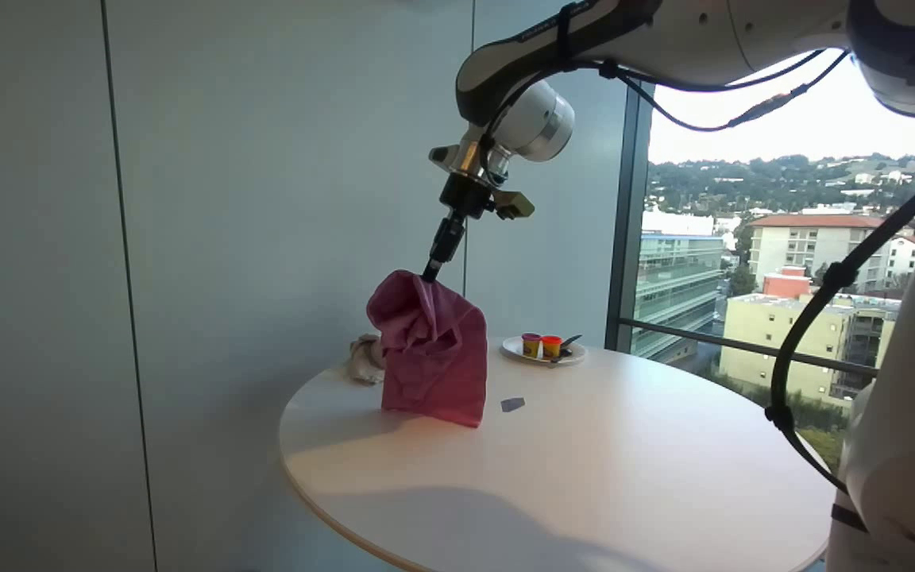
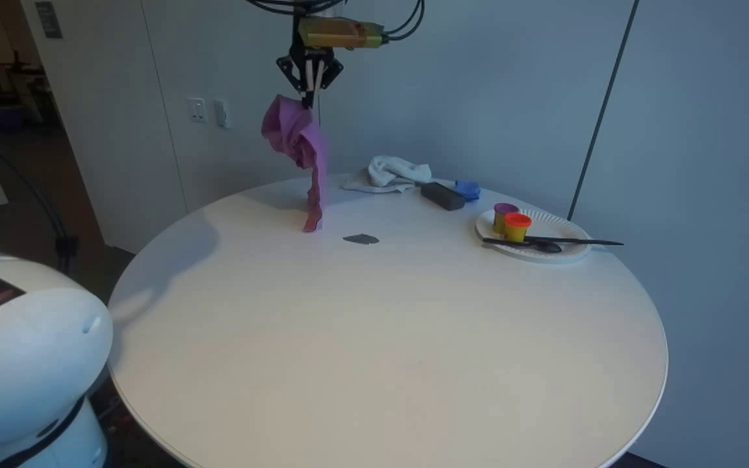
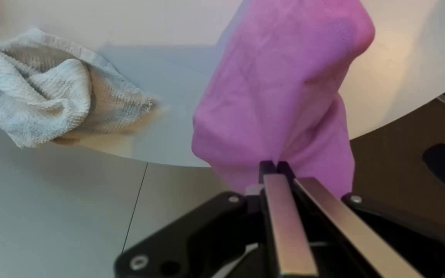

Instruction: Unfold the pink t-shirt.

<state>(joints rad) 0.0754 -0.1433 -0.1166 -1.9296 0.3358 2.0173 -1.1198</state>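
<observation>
Free to pass over table (image 2: 387,364) foreground in an exterior view, blocked farther back by pink t-shirt (image 2: 311,153), towel (image 2: 391,175), dark block (image 2: 443,195), plate (image 2: 555,225).

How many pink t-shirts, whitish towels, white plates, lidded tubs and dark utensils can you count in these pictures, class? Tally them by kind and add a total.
Pink t-shirt: 1
Whitish towel: 1
White plate: 1
Lidded tubs: 2
Dark utensils: 2
Total: 7
</observation>
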